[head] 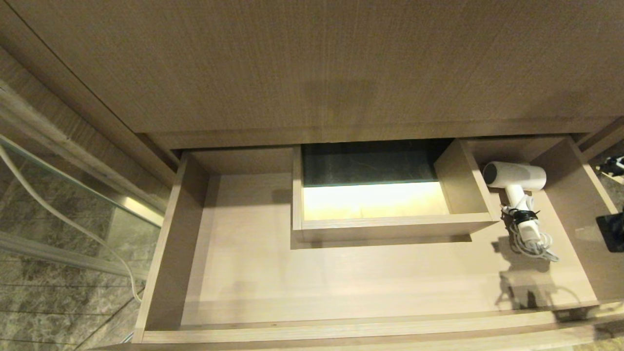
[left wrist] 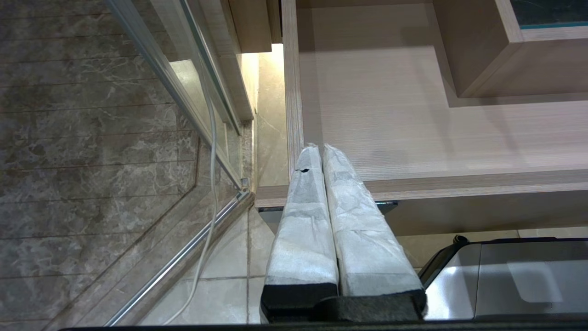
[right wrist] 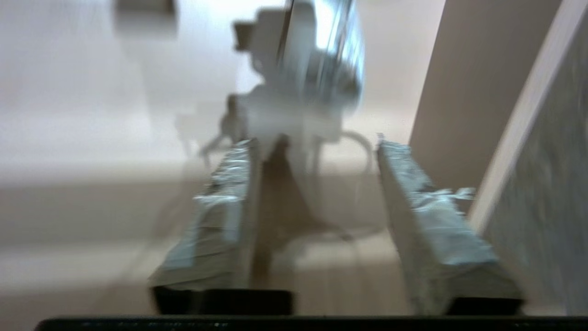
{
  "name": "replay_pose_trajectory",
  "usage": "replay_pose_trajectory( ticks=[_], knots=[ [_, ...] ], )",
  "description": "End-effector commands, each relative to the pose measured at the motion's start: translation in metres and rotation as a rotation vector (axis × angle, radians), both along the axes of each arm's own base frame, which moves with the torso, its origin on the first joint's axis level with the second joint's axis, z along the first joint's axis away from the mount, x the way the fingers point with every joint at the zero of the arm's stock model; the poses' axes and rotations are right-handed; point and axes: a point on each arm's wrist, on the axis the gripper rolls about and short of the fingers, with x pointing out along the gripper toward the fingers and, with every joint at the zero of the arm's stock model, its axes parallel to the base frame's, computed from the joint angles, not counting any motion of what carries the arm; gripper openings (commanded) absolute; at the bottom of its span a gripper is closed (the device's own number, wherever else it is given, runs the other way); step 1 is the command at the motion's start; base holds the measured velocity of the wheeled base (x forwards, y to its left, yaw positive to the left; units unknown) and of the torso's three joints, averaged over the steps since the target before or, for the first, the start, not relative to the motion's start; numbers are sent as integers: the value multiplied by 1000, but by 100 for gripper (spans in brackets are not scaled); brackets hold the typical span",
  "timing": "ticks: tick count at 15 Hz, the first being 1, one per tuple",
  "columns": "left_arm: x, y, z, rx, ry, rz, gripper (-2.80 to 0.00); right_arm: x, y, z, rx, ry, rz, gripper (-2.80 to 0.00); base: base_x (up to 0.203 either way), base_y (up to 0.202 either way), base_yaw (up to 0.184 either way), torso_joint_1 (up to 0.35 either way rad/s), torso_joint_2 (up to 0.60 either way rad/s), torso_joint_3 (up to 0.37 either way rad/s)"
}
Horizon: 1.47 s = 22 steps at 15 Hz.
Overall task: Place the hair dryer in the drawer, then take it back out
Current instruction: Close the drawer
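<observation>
In the right wrist view the right gripper has its two wrapped fingers spread apart with nothing between them. The hair dryer lies just beyond the fingertips, blurred, its body in line with the gap and a loop of its cord reaching toward the tips; whether anything touches cannot be told.

In the left wrist view the left gripper hangs over the near left corner of the drawer, its white-wrapped fingers pressed together and empty.

In the head view the drawer stands pulled out across the lower half of the frame. The hair dryer lies on the drawer floor at the right, barrel pointing left, handle running down toward the coiled cord bound by a black strap. Just left of it sits the boxed cut-out. Above, the wood panel fills the top of the frame.
</observation>
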Motion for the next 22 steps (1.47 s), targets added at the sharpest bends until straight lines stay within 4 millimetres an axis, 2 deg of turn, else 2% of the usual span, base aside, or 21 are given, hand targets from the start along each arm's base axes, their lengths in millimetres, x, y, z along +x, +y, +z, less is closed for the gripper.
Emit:
replay_pose_trajectory(
  ticks=[1,3,4,9,11,14,19,21,22],
  knots=[
    [0,0,0,0,-1,1,-280,-52,13,3,-47,1,6,-280,0,0,0,0,0,0],
    [0,0,0,0,1,1,-280,-81,13,-22,-69,170,2,-280,0,0,0,0,0,0],
    [0,0,0,0,0,0,-280,-87,12,-32,-90,263,1,-280,0,0,0,0,0,0],
    [0,0,0,0,-1,1,-280,-75,4,-54,-45,481,61,-280,0,0,0,0,0,0],
    [0,0,0,0,1,0,-280,-75,3,-57,-36,500,66,-280,0,0,0,0,0,0],
    [0,0,0,0,1,0,-280,-65,-2,-60,-38,486,70,-280,0,0,0,0,0,0],
    [0,0,0,0,0,1,-280,-53,-8,-47,-29,333,-5,-280,0,0,0,0,0,0],
    [0,0,0,0,0,0,-280,-34,-11,-37,26,149,-79,-280,0,0,0,0,0,0],
    [0,0,0,0,1,1,-280,-15,-9,-31,37,47,-78,-280,0,0,0,0,0,0]
  ],
)
